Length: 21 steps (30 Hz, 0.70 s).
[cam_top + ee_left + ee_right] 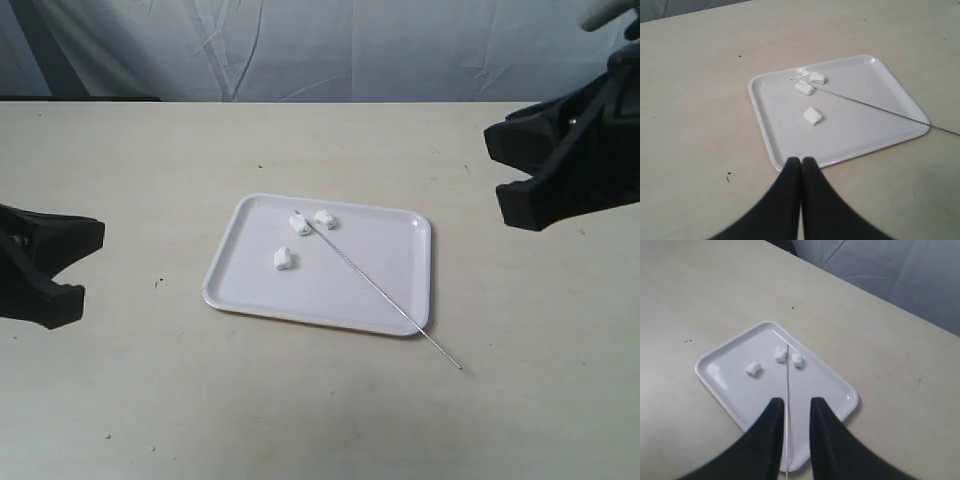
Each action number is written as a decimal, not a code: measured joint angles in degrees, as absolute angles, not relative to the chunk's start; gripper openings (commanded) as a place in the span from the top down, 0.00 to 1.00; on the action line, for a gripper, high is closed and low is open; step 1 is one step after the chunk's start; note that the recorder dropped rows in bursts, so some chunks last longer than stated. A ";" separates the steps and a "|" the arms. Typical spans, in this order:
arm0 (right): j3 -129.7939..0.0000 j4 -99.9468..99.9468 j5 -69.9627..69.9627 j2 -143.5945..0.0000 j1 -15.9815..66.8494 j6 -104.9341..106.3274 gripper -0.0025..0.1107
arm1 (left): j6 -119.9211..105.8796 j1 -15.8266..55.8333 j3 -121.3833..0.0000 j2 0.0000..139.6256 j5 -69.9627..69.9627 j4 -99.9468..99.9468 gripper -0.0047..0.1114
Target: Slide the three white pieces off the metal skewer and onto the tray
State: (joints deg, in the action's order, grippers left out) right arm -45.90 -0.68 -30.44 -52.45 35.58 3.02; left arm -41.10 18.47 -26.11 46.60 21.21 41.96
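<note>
The three white pieces [300, 224] are seen lying loose on the tray [300, 296], two flanking the tip of the metal skewer [375, 287], one apart. The skewer is laid diagonally, its other end past the rim on the table [150, 150]. The left gripper [800, 162] is shown clenched and empty only by its wrist view. The right gripper [796, 401] is released; the exterior view places it well clear.

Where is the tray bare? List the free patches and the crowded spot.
Free: the right half of the flat white rectangular tray, between the thin grey metal skewer and the right rim; also the near-left strip between the lone small white chunk and the near rim. Crowded: the far-left corner, where two small white chunks flank the skewer's tip.
</note>
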 measured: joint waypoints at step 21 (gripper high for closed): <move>-44.41 -0.72 -24.17 -51.92 35.58 2.81 0.81 | -41.10 18.47 -26.11 46.29 22.20 40.77 0.96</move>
